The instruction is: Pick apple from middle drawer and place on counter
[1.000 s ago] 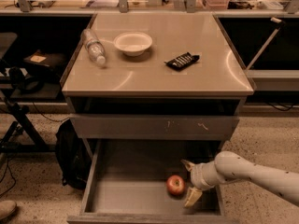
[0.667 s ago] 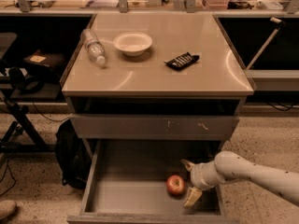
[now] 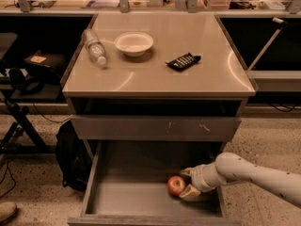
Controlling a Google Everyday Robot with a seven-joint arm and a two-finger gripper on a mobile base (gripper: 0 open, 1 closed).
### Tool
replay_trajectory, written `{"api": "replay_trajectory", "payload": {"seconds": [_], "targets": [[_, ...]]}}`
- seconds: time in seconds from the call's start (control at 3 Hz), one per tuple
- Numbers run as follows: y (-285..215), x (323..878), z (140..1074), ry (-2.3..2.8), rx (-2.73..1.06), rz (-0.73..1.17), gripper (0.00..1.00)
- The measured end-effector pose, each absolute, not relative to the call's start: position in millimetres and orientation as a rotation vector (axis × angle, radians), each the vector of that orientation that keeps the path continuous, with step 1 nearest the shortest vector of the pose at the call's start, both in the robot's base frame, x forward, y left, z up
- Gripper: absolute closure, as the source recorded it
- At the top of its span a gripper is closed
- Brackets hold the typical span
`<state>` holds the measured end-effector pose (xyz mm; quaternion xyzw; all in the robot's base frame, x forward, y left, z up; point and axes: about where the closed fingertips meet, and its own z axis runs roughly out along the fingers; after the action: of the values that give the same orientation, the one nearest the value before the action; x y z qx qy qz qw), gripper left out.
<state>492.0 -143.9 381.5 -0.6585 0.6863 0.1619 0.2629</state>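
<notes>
One white robot arm (image 3: 256,175) enters from the lower right and reaches leftward, nearly level, into the open drawer (image 3: 129,197), its rounded wrist lying over the drawer's right half. The gripper (image 3: 186,183) sits low over the drawer floor near the right wall, pointing left. Its two fingers (image 3: 190,192) are spread apart, one toward the back of the drawer and one toward the front. The single apple (image 3: 176,185), red with a paler patch, rests on the drawer floor at the fingertips, partly between them; whether either finger touches it cannot be told. Above the open drawer, one closed drawer front (image 3: 155,127) bears pale scratch marks. The counter (image 3: 155,81) carries three objects, one of each: a clear plastic bottle (image 3: 95,47) lying on its side at the left, a white bowl (image 3: 134,43) just right of the bottle, and a dark wrapped snack bar (image 3: 183,61) toward the right, well apart from the bowl. One black backpack (image 3: 70,155) stands on the floor against the cabinet's left side.
</notes>
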Motion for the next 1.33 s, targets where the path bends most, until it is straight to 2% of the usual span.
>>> {"api": "replay_trajectory", "payload": {"seconds": [0.67, 1.0, 1.33], "targets": [[-143.9, 492.0, 381.5, 1.856, -1.781, 0.438, 0.88], [-143.8, 491.8, 381.7, 1.856, -1.78, 0.44, 1.0], [-154.7, 489.2, 412.6, 1.833, -1.75, 0.449, 1.0]]}}
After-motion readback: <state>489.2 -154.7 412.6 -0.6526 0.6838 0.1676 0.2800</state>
